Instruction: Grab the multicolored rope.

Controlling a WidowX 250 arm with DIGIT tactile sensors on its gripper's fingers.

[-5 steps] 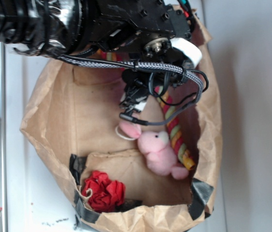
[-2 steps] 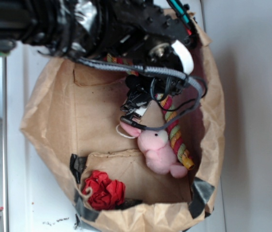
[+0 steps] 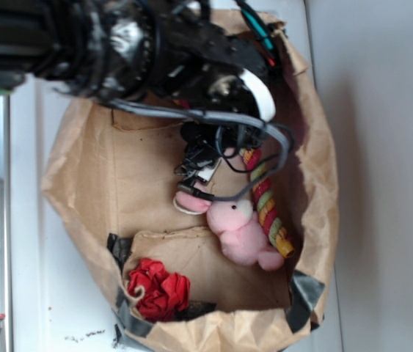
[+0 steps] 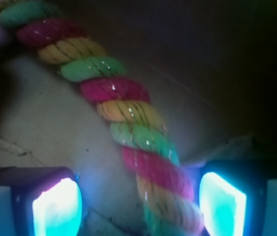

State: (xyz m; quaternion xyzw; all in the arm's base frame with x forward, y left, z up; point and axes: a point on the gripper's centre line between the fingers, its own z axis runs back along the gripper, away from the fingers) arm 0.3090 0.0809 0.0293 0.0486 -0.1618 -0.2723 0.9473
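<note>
Inside a brown paper bag (image 3: 89,183), the multicolored rope (image 3: 266,202) is seen lying along the right wall, beside a pink plush bunny (image 3: 239,231); a red fabric rose (image 3: 158,290) sits at bottom left. Only the wrist view shows the gripper (image 4: 140,204) w/ jaws apart, rope (image 4: 128,128) running diagonally between them, upper left to lower right. Vs. 1 s ago, the arm is seen shifted left, lower into the bag.

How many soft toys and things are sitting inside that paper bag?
3: a rope along the right wall, a pink bunny beside it, and a red rose at the bottom-left corner. The arm may hide more.
</note>
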